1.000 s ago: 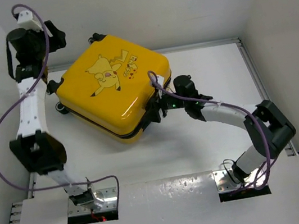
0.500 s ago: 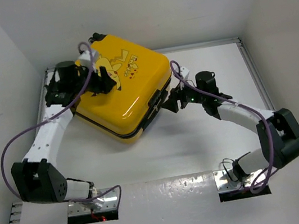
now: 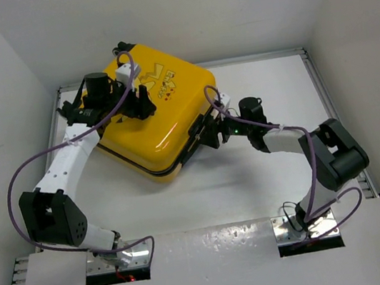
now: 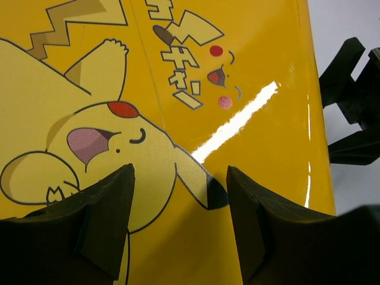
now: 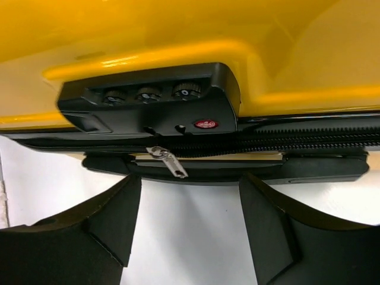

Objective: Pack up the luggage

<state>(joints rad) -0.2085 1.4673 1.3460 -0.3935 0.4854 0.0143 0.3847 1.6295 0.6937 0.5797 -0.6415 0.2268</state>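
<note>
The luggage [image 3: 173, 127], a yellow hard-shell case with a Pikachu print, lies flat and closed on the white table at the back centre. My left gripper [image 3: 142, 104] hovers just over its lid, open and empty; in the left wrist view [image 4: 178, 178] its fingers straddle the print on the lid [image 4: 261, 71]. My right gripper [image 3: 204, 131] is open and empty at the case's right side. In the right wrist view [image 5: 190, 185] it faces the black combination lock [image 5: 148, 98] and a silver zipper pull [image 5: 168, 161] hanging at the seam under the yellow shell [image 5: 178, 29].
White walls close in the table at the back and on both sides. A metal rail [image 3: 323, 92] runs along the right edge. The case's black wheels [image 3: 121, 48] point to the back wall. My right gripper also shows at the edge of the left wrist view [image 4: 350, 113].
My left arm has swung from the back left corner onto the lid of the luggage. My right gripper has stayed by the lock side, shifting slightly away from it.
</note>
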